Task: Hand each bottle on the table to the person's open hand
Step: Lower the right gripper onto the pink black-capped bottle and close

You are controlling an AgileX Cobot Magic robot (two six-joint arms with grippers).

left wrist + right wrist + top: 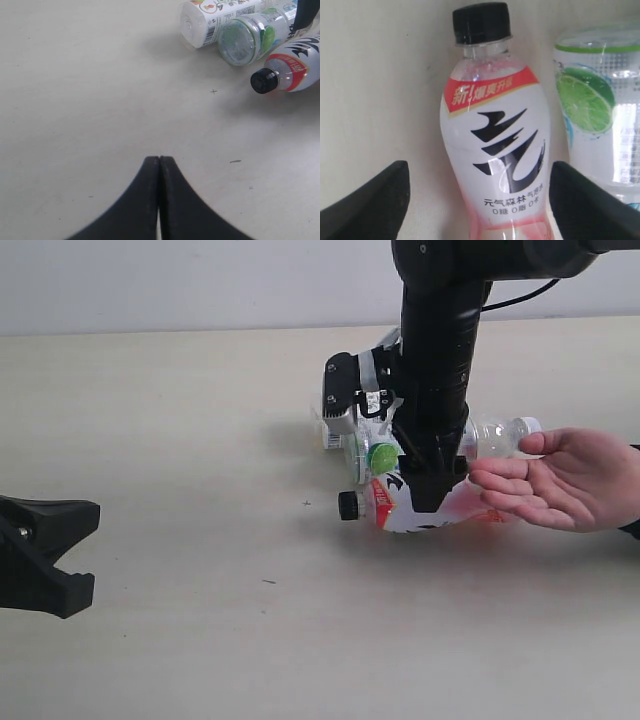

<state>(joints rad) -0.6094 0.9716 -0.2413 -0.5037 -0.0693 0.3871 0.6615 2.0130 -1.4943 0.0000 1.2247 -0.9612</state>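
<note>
**Right tool** point(477, 200) point(425, 490): released, jaws spread wide, pointing down at the surface point(180, 440).

**Red-white bottle** point(492, 150) point(400, 510) point(292, 62): black cap, lying on its side on the surface at the right tool's jaws. One finger stands clear of it; the other meets or overlaps its outline in the image, height over it and contact not discernible.

**Green-lime bottle** point(592, 105) point(245, 40) point(380, 455): lying just beside the red-white bottle, outside the right tool's jaws.

**White printed bottle** point(215, 17): lying beyond the green-lime one, touching or nearly touching it.

**Clear bottle** point(500, 435): white cap, partly hidden behind the right arm, cap end at the thumb of the person's hand point(560, 480). The hand is open, palm up, just beside the right tool.

**Left tool** point(159, 167) point(45, 550): clenched, fingers pressed together, empty, well above the surface. All bottles lie well apart from it.
</note>
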